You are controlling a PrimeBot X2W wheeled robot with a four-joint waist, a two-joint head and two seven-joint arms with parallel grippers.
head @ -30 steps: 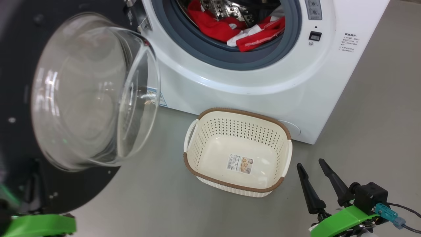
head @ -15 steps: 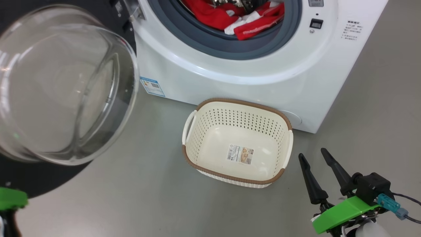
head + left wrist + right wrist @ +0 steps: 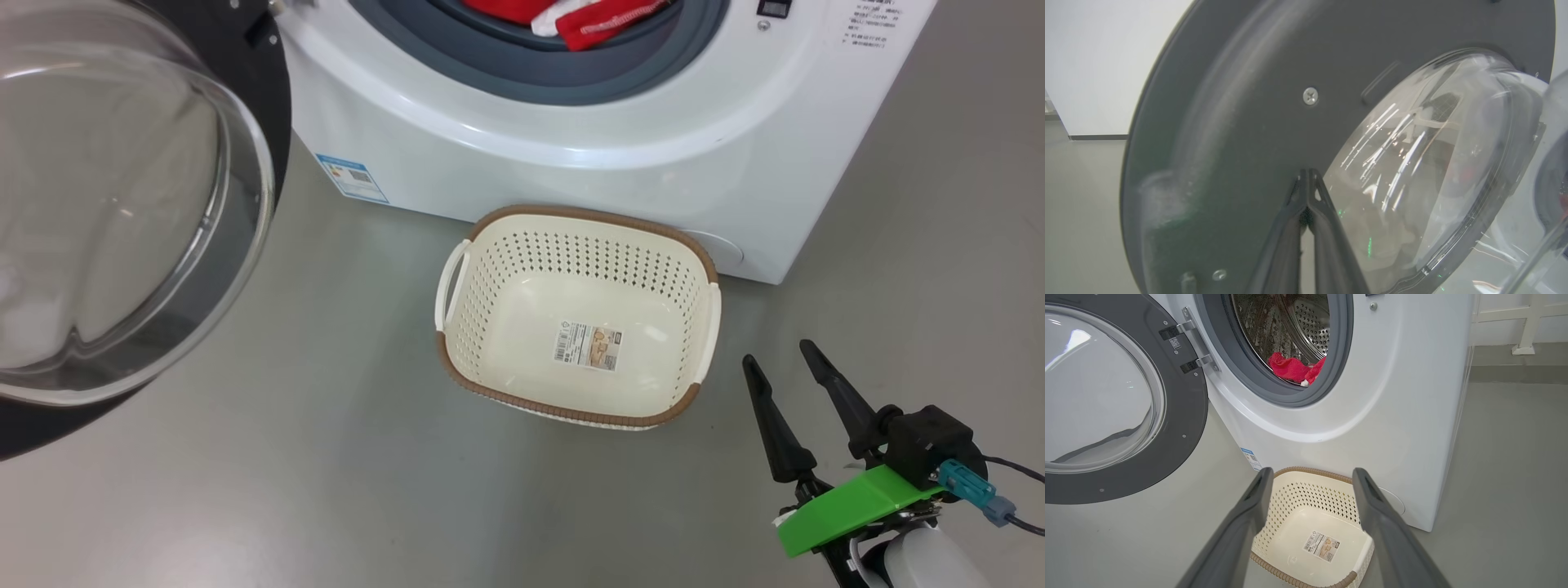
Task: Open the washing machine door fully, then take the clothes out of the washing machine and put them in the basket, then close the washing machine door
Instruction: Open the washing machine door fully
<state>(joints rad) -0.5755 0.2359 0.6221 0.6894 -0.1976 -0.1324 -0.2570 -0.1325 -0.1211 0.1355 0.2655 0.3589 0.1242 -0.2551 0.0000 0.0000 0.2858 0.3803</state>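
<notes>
The washing machine door (image 3: 122,212) stands swung out at the left, its glass bowl facing me. In the left wrist view my left gripper (image 3: 1306,171) is shut on nothing, its tips at the inner black face of the door (image 3: 1241,102). Red and white clothes (image 3: 600,20) lie at the mouth of the washing machine (image 3: 571,139), and in the right wrist view the clothes (image 3: 1292,369) show low in the drum. The basket (image 3: 571,214) sits on the floor before the machine with just a paper label inside. My right gripper (image 3: 776,352) hovers open to the basket's right.
Grey floor spreads around the basket and to the right of the machine. A small blue label (image 3: 351,175) sits on the machine's lower front. A white wall with a dark skirting (image 3: 1098,137) lies beyond the door, and a white frame leg (image 3: 1527,335) stands behind the machine.
The head camera has shifted, so the machine sits higher in view. The door has swung further out to the left. The right gripper stays open in about the same spot.
</notes>
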